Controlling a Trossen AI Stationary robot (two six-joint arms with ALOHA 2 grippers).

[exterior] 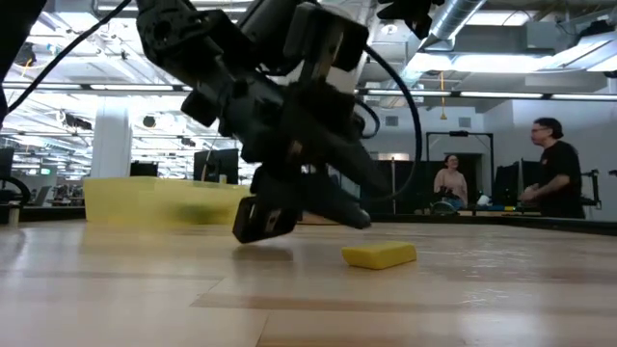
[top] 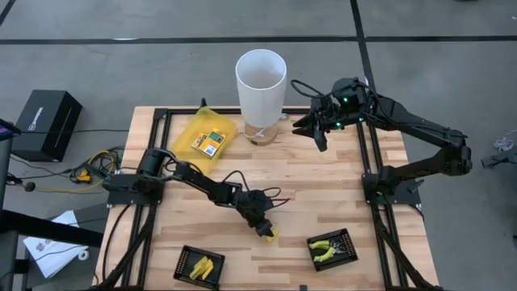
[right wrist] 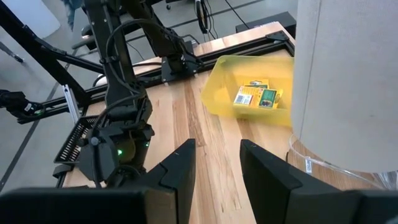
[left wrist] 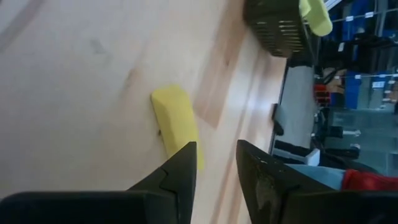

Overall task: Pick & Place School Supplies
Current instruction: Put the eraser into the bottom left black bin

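A short yellow oblong piece (top: 271,235) (left wrist: 176,121) (exterior: 379,254) lies flat on the wood near the table's near edge. My left gripper (top: 263,225) (left wrist: 214,149) hovers low just beside it, open with a narrow gap; the piece is next to one finger, not between the two. More yellow pieces lie in a black tray (top: 199,265), and yellow-green plier-like tools in another tray (top: 333,249) (left wrist: 280,25). Packets with green-white labels (top: 212,141) (right wrist: 258,96) lie in the yellow bin (top: 202,133). My right gripper (top: 317,131) (right wrist: 214,162) is open and empty, up beside the white lamp.
A tall white lamp (top: 260,85) (right wrist: 348,81) stands at the far edge between the yellow bin and my right gripper. Black frame rails (top: 367,153) run along the table's sides. Bare wood lies across the middle (top: 315,186). People stand in the room beyond the table (exterior: 554,169).
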